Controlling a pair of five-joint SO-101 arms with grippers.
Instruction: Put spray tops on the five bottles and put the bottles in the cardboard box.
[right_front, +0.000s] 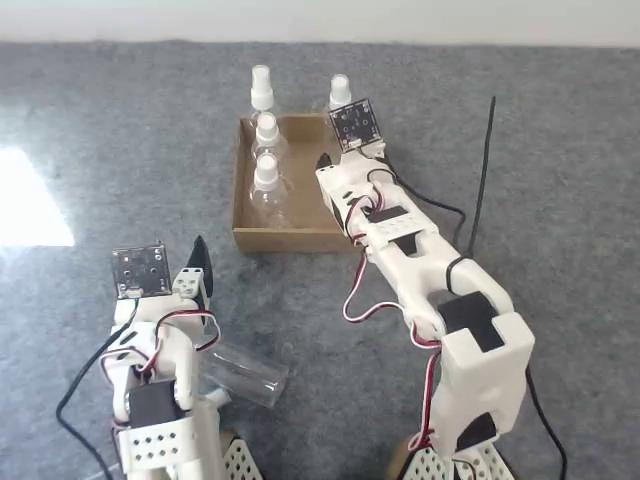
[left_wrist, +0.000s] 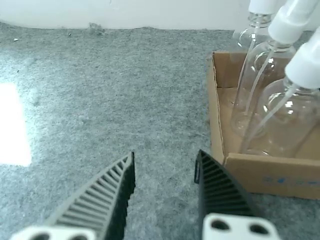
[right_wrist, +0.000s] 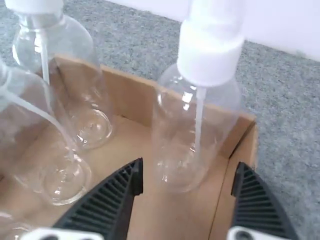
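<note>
Plainly most exposed: capped bottle (right_wrist: 195, 115), upright in a corner of the cardboard box (right_wrist: 132, 95), straddled by the right pincer (right_wrist: 189, 167). Jaws held well apart, one to each side of the bottle, touching neither flank, gripping nothing. Reads as the placing step for this one. Tall, light and narrow-footed, so liable to tip at the slightest sideways brush from either jaw on the way out. Safest lifted straight up and clear of the white spray top (right_wrist: 212, 45) before any swing.

Just beyond one jaw, neighbouring bottles (right_wrist: 55, 70), also capped and upright inside the box; likely to fall like skittles after a single knock. By the other jaw, the box wall, close enough to snag and to drag the whole box across the desk (right_front: 110, 130).

Farther off, behind the left pincer (left_wrist: 165, 157) and near that arm's base, fifth bottle (right_front: 248, 372), lying on its side on the desk. Cannot tell whether topped. Round and clear, so prone to rolling away under a glancing touch, or to squirting out of a grip placed off-centre. Thin walls probably apt to buckle under hard squeezing. Left pincer likewise open and empty, low over the desk, box ahead and off to one side. Awkward reach backward toward the base for that last bottle.
</note>
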